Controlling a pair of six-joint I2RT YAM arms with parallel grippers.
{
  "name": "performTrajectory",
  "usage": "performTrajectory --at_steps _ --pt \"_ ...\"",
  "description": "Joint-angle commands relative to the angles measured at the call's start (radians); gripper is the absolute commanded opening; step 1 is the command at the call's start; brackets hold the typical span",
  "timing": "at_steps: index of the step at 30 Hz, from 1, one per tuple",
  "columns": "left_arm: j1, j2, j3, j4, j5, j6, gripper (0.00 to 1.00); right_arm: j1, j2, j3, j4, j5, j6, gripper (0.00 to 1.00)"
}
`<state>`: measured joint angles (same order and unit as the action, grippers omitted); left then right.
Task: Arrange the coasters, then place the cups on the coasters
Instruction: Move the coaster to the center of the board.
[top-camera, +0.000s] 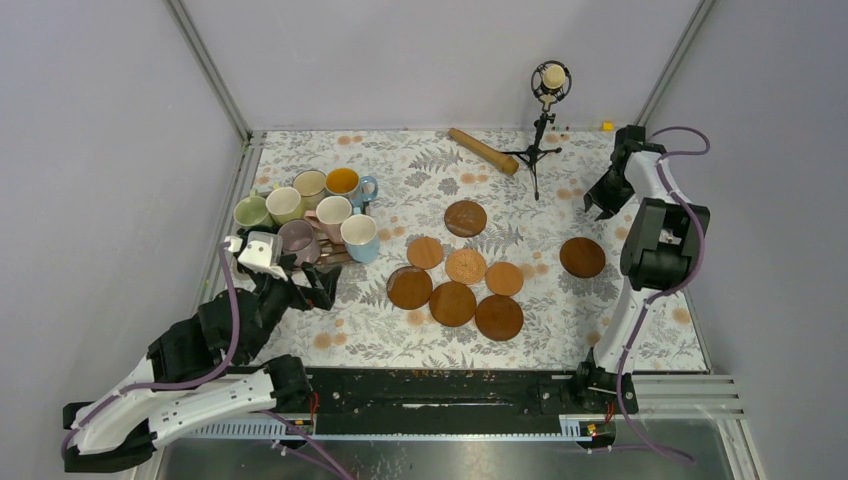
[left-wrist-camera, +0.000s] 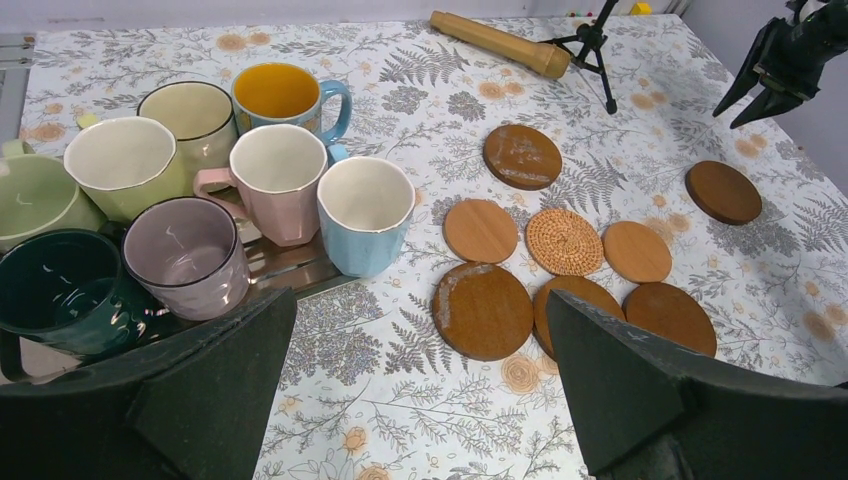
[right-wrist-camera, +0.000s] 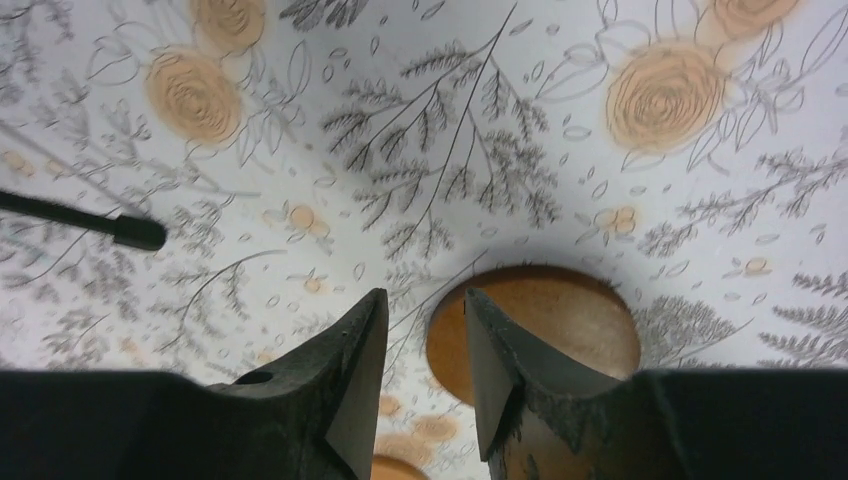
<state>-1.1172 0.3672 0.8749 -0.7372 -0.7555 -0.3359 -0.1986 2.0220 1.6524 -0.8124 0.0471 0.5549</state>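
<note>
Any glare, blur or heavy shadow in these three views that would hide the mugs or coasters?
Top external: even soft light, all sharp. Left wrist: small glints inside the dark green ceramic mug; left gripper dark, edges slightly soft. Right wrist: a soft shadow lies around the round brown wooden coaster beneath the right gripper; the patterned cloth looks bowed toward the edges.

Count on table: eight handled ceramic mugs (left-wrist-camera: 275, 185) in assorted colours, eight flat round brown coasters (left-wrist-camera: 482, 310), one tan wooden cylinder (left-wrist-camera: 495, 43), one black tripod microphone (top-camera: 549, 80)

Partly behind left gripper (left-wrist-camera: 420, 300), dark green mug (left-wrist-camera: 50, 290); light green mug (left-wrist-camera: 30, 200) edge-cropped.
</note>
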Motion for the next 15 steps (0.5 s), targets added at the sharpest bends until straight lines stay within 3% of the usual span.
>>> performTrajectory --at_steps 1,8,15 --pt "0.003 -0.007 -0.001 0.057 0.006 0.018 0.99 0.000 0.068 0.052 -0.014 0.066 -0.063 0.42" --pt "0.003 0.012 -0.001 0.057 0.020 0.020 0.99 0.019 0.083 0.059 -0.045 0.194 -0.328 0.43" --pt "0.003 0.010 -0.005 0.064 0.030 0.021 0.99 0.046 0.099 0.036 -0.044 0.224 -0.399 0.43"
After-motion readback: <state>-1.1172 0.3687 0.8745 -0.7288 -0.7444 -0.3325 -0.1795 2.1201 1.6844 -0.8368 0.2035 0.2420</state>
